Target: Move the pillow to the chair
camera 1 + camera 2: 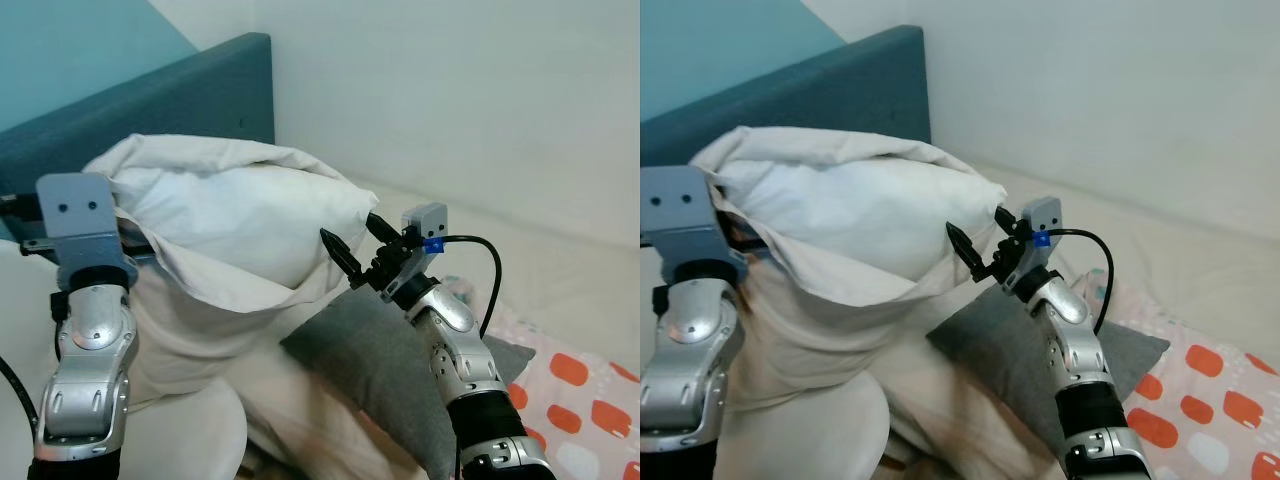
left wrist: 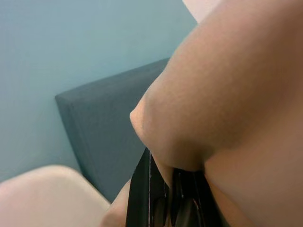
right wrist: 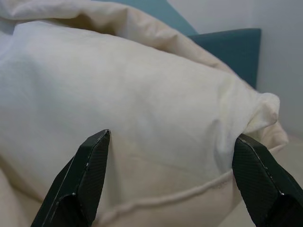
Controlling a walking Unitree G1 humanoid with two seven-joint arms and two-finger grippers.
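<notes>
Pillow: the big cream-white fabric pillow (image 1: 225,215) is up off the bed, propped between the two arms in front of the dark teal padded headboard (image 1: 150,100), and its loose cover hangs down in folds underneath.
Pillow position: it sits over the white chair, up and to the left of a grey fabric cushion (image 1: 390,370), with its right corner bunched into a point.
Left claw: the left claw (image 2: 163,198) is clenched on the pillow's left edge; in the left wrist view the black fingers (image 2: 142,189) vanish into a fold of cream fabric pressed tight between them.
Left arm: the silver left arm (image 1: 85,370) rises at the left side, its grey wrist block hard against the pillow's flank.
Right claw: the right claw (image 3: 177,175) is spread wide, released, one black finger on either side of the pillow's right end; the right wrist view shows the cream surface and a seam line between the tips, and whether they touch the fabric cannot be told.
Right arm: the silver right arm (image 1: 1070,350) reaches up from below right, a black cable looping off its wrist.
Bed: a sheet with orange spots (image 1: 580,400) lies at the lower right, beside the grey cushion.
Wall: pale wall behind, teal painted patch (image 1: 70,50) at upper left.
</notes>
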